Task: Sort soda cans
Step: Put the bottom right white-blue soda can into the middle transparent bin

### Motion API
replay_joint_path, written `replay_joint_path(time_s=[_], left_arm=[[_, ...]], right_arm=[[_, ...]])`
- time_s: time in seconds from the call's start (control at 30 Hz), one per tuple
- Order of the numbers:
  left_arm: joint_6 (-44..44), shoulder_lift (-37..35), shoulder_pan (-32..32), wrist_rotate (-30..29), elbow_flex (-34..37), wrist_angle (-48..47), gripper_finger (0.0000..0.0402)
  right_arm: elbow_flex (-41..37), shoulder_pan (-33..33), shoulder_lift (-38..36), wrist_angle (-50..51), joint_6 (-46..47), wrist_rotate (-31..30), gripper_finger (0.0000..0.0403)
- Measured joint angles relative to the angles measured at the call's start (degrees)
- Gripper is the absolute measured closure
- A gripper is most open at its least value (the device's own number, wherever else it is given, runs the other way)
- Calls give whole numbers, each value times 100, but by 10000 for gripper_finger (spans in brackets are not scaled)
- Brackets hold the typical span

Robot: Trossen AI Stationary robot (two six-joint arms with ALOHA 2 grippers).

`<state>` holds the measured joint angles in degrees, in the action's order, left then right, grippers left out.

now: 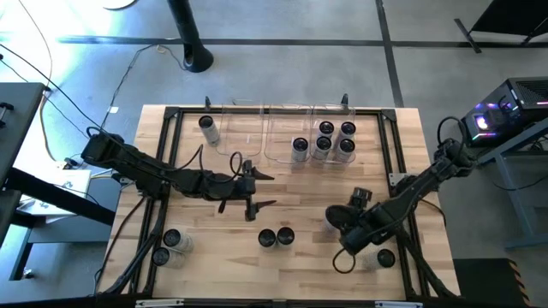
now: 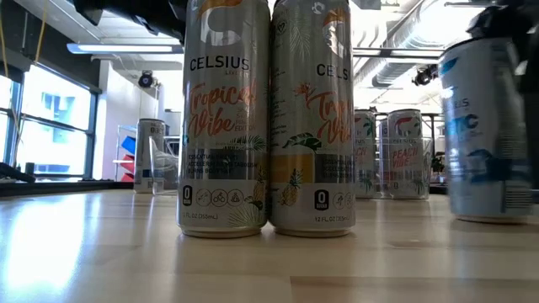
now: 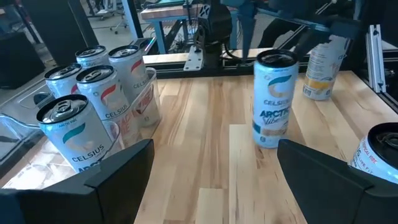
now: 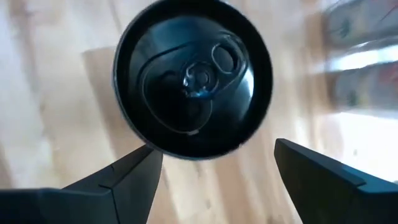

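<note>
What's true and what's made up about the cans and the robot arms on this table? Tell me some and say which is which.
1. Two cans stand side by side near the front of the table. True.
2. The left gripper is holding a can. False: its fingers are open and empty, over bare wood.
3. Five cans are grouped at the clear bins on the far side of the table. True.
4. The right gripper is squeezed shut. False: its fingers are held apart by a can with a dark top, which they grip.
</note>
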<state>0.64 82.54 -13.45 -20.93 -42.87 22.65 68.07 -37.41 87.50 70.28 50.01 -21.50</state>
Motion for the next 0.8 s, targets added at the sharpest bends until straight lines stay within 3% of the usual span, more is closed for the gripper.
replay_joint_path(time_s=[0.27, 0.43, 0.6, 0.8], left_arm=[[3, 0, -2, 0, 0, -2, 64], [4, 0, -7, 0, 0, 4, 64], [28, 0, -7, 206, 2, 54, 64], [164, 182, -8, 239, 2, 454, 64]], right_arm=[[-320, 417, -2, -427, -896, -553, 100], [-989, 673, 0, -1284, -1312, -678, 100], [-1460, 821, 0, -1991, -1564, -1178, 100], [-1826, 1307, 0, -3611, -2435, -1500, 100]])
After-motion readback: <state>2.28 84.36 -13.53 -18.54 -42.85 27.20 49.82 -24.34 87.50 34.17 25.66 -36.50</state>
